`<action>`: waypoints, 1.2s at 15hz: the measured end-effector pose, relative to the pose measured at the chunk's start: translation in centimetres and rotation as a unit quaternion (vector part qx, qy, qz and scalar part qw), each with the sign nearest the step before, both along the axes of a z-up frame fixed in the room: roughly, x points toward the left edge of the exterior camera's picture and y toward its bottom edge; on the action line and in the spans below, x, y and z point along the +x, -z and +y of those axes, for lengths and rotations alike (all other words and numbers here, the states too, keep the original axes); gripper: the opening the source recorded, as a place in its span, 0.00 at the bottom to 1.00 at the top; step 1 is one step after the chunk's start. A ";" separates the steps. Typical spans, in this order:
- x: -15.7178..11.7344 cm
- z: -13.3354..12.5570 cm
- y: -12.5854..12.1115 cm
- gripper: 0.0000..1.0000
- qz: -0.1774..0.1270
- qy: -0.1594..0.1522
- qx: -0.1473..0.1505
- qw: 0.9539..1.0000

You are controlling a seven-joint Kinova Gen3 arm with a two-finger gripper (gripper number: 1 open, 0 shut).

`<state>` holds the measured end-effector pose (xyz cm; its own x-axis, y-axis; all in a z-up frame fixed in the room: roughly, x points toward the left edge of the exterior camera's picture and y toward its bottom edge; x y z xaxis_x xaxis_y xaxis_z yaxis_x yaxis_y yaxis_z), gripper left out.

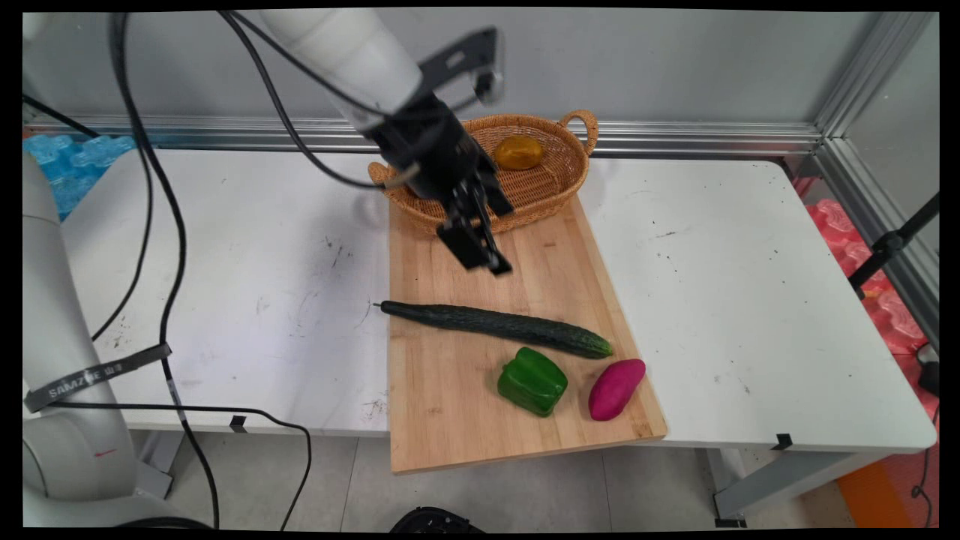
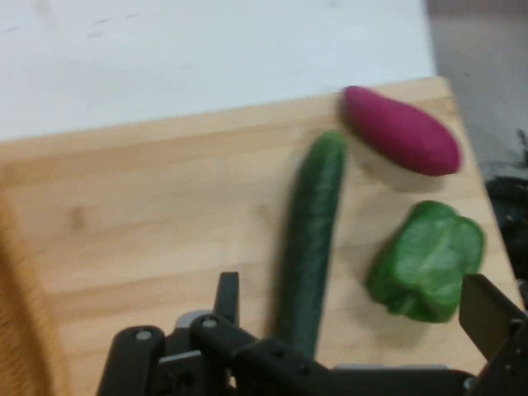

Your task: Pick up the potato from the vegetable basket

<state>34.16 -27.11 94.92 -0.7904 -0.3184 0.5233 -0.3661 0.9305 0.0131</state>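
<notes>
My gripper hangs open over the far half of a wooden cutting board, just in front of a wicker basket. Nothing is between its fingers. A long dark green cucumber lies across the board, nearest to the gripper on its near side. Closer to the front edge sit a green bell pepper and a magenta sweet potato. A yellow-brown round fruit rests in the basket. In the hand view the gripper looks down on the cucumber, the pepper and the sweet potato.
The board overhangs the table's front edge. Black cables hang down at the left. An aluminium rail runs along the back wall. Blue foam lies at the back left, pink foam beyond the right edge.
</notes>
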 end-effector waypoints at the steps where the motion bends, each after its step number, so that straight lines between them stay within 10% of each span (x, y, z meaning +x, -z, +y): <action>1: 0.8 -0.2 -0.6 1.00 0.000 -0.021 -0.001 1.000; 8: 6.0 -4.3 -3.0 1.00 -0.002 -0.158 -0.028 0.987; 18: 7.3 -14.1 1.3 1.00 -0.044 -0.175 -0.067 0.981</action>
<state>41.47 -41.21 93.59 -0.6889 -0.5113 0.5137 -0.6575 0.7392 -0.1460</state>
